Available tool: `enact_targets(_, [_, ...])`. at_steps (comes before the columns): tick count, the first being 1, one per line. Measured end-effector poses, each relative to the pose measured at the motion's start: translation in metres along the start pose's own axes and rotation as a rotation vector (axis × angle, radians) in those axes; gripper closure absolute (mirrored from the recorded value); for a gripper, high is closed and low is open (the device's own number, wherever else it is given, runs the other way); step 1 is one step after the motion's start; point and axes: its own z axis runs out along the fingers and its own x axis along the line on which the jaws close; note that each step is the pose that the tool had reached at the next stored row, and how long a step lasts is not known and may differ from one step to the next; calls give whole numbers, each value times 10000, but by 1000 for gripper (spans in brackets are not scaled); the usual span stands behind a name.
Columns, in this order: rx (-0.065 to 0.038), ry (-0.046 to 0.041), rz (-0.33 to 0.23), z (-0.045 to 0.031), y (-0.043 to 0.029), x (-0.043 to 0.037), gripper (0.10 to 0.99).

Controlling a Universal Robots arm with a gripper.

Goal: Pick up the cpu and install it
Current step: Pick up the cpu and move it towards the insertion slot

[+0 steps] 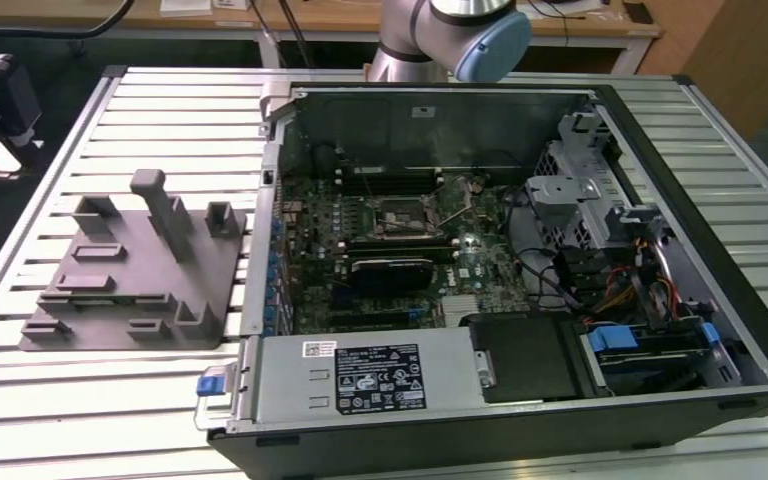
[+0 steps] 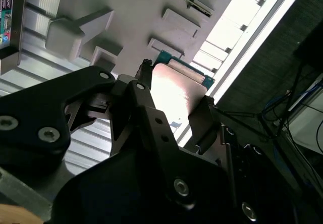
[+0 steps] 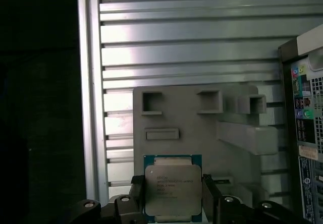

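Cpu (image 3: 173, 188) in my jaws, closed on its two opposite edges, hanging above grey fixture (image 3: 202, 123) on worktop (image 3: 176, 42). My worry: thin-edge grip. Any slip drops it; any tilt meets socket (image 1: 404, 215) crooked, bending pins.

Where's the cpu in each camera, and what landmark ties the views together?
First wrist view: cpu held by the gripper, grey fixture behind it.
Second wrist view: cpu in the gripper, grey fixture behind.
Exterior view: shared landmark, the grey fixture, on the slatted table.
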Motion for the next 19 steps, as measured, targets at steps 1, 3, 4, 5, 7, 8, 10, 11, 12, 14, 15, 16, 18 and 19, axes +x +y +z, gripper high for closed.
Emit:
enact_targets(1, [0, -1, 0, -14, 1, 0, 545])
enact_targets(3, [-1, -5, 0, -41, 2, -1, 545])
enact_targets(4, [0, -6, 0, -55, 2, -2, 545])
enact_targets(5, [-1, -9, 0, -68, 3, -2, 545])
enact_targets(7, [-1, -12, 0, -97, 4, -4, 545])
enact_targets(8, [-1, -14, -1, -111, 5, -4, 545])
enact_targets(10, [-2, -20, -1, -140, 6, -5, 545])
enact_targets(11, [-2, -22, -1, -155, 7, -6, 545])
enact_targets(12, [-2, -25, -1, -171, 7, -6, 545])
enact_targets(14, [-2, -29, -1, -202, 9, -8, 545])
enact_targets(15, [-3, -33, -1, -216, 9, -8, 545])
enact_targets(16, [-3, -36, -2, -231, 10, -9, 545])
enact_targets(18, [-3, -40, -1, -253, 11, -9, 545])
enact_targets(19, [-4, -42, -1, -257, 11, -9, 545])
